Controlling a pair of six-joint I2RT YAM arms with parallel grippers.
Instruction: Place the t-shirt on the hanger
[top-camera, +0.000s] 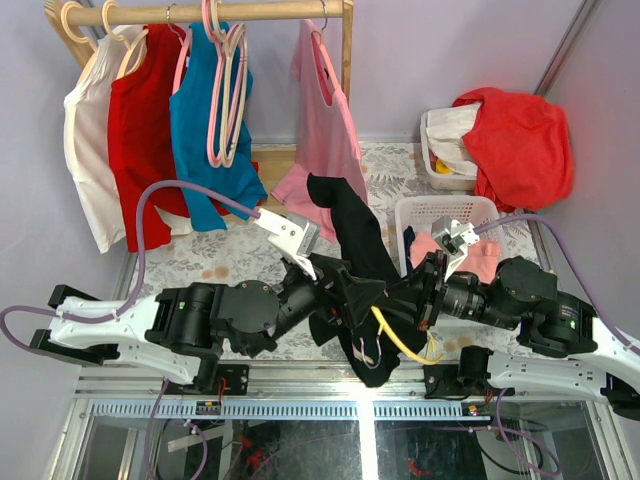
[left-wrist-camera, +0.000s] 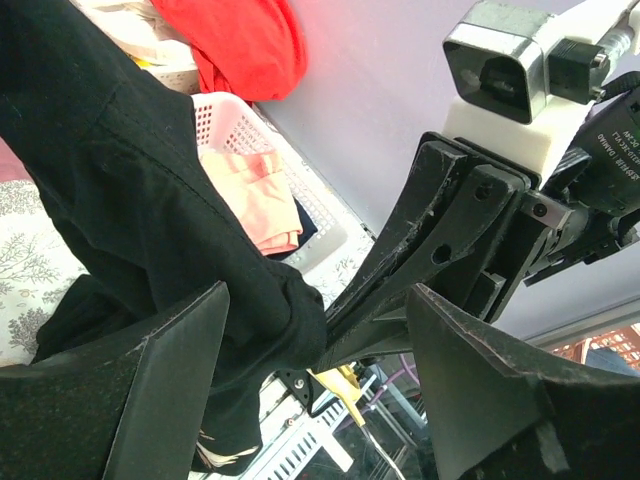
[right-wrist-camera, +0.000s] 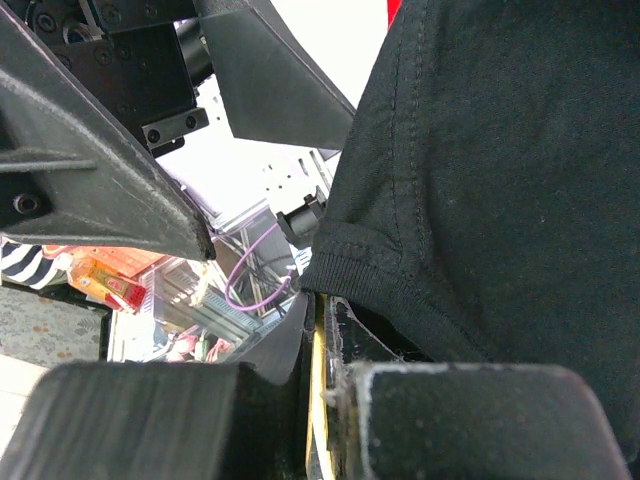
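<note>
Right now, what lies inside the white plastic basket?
In the white plastic basket lie a folded pink cloth and a dark blue cloth. The black cloth t-shirt hides another part of it.

A teal shirt hangs beside a pink shirt.

We see a pale lilac wall closing the scene well beyond the left hand and the right hand. Far past the left hand a wooden clothes rail carries white, red, teal and pink garments. The counter beneath both hands wears a pale cloth with a grey branch pattern. Just beyond the right hand sits a white slotted basket; farther off, a second basket lies under a red cloth. The light is soft and even.
</note>
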